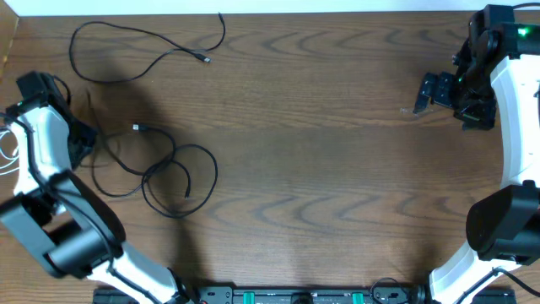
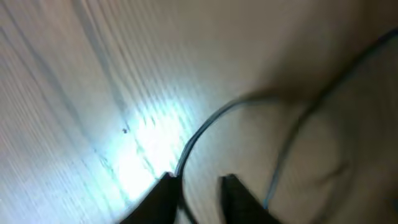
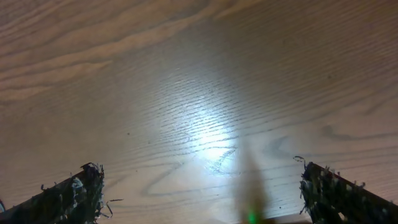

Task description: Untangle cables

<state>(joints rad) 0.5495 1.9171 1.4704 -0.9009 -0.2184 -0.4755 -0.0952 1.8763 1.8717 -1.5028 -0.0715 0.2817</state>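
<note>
One black cable [image 1: 126, 38] lies in a loose loop at the far left. A second black cable [image 1: 173, 173] lies in loops at mid left, with its plug [image 1: 137, 127] free. A bit of white cable [image 1: 7, 156] shows at the left edge. My left gripper [image 1: 84, 139] is low over the table beside the second cable. In the blurred left wrist view its fingers [image 2: 198, 186] stand a little apart, with a dark cable [image 2: 205, 127] running in by the left finger. My right gripper [image 1: 424, 93] is open and empty, far from the cables, and its wrist view [image 3: 199, 186] shows only bare wood.
The table's left edge [image 1: 8, 51] is close to the left arm. The right arm stands at the far right. A black equipment bar [image 1: 295, 295] runs along the front edge.
</note>
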